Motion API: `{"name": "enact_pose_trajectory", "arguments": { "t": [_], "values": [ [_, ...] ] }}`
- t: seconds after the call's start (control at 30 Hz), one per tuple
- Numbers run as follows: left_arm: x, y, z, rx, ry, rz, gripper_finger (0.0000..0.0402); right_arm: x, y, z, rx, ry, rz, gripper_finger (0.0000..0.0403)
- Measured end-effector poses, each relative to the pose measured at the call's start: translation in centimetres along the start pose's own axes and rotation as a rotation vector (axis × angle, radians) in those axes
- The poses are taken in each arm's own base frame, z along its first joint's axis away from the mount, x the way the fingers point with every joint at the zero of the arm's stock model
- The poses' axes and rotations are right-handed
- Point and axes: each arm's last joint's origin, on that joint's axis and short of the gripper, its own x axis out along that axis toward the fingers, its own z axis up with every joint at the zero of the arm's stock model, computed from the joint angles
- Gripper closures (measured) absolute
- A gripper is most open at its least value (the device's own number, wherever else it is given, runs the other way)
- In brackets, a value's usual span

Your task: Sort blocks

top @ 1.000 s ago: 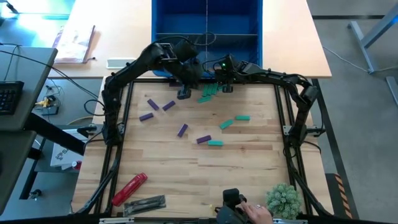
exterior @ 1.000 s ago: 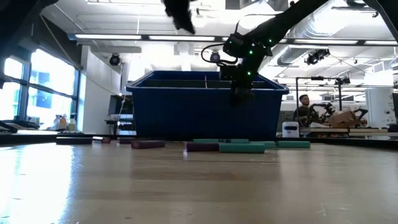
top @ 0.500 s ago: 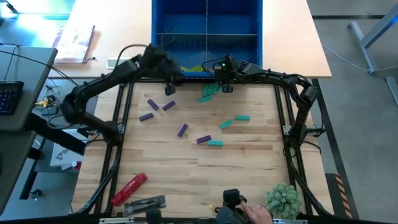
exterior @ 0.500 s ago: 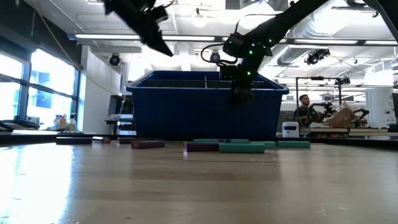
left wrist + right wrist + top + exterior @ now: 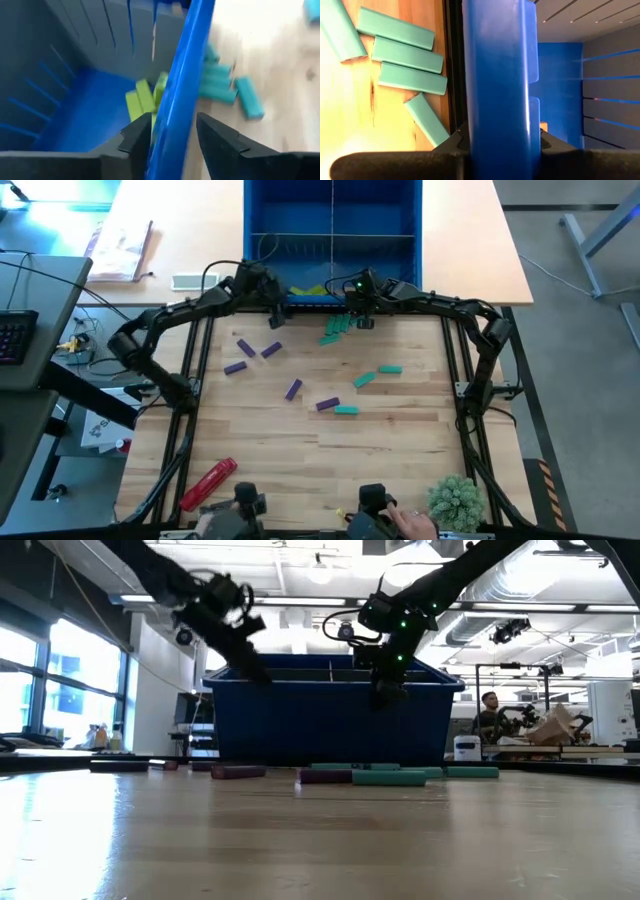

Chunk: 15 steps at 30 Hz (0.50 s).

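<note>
Purple blocks [image 5: 271,350] and teal blocks [image 5: 363,379] lie scattered flat on the wooden table. A cluster of teal blocks [image 5: 405,55] lies against the near wall of the blue bin [image 5: 290,210]. Lime blocks [image 5: 142,100] lie on the bin's floor. My left gripper [image 5: 172,135] is open at the bin's near rim [image 5: 192,60], one finger on each side of it, without plain touch. In the high view this gripper [image 5: 274,318] is left of my right gripper [image 5: 360,317]. My right gripper [image 5: 500,140] is shut on the bin's near wall. My right gripper has the top of the bin's near wall [image 5: 497,100] between its two fingers, one finger inside the bin and one outside. The fingers [image 5: 451,137] slant down from the table's right side and point left along the wall. The bin stands on the table.
A red cylinder [image 5: 208,483] lies at the table's near left. A small green plant [image 5: 455,500] stands at the near right, and a person's hand [image 5: 415,520] shows at the near edge. Black frame bars [image 5: 462,370] run along both sides.
My left gripper has come down from high over the bin to its near rim, shifting toward the table's left edge and tipping toward level. The arm's elbow has swung out to the left. My right gripper and the blocks on the table have kept still.
</note>
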Motion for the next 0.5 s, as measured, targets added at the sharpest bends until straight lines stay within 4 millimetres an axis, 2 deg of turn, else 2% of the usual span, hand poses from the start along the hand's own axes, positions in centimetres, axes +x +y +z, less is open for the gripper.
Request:
{"name": "enact_pose_trajectory", "arguments": {
  "t": [0.1, 0.23, 0.5],
  "values": [
    [1.1, 0.0, -1.0, 0.016, 0.046, -0.014, 0.0249, 0.0, 0.0, 0.0, -0.002, 0.001, 0.001, 0.0343],
    [1.4, 0.2, -1.6, 0.027, 0.093, -0.003, 0.0248, -0.1, 0.0, 0.2, -0.015, 0.006, -0.025, 0.0339],
    [1.3, 0.7, -2.4, 0.004, 0.141, 0.005, 0.0247, -2.0, -0.2, 1.3, 0.071, -0.026, -0.06, 0.0293]
  ]
}}
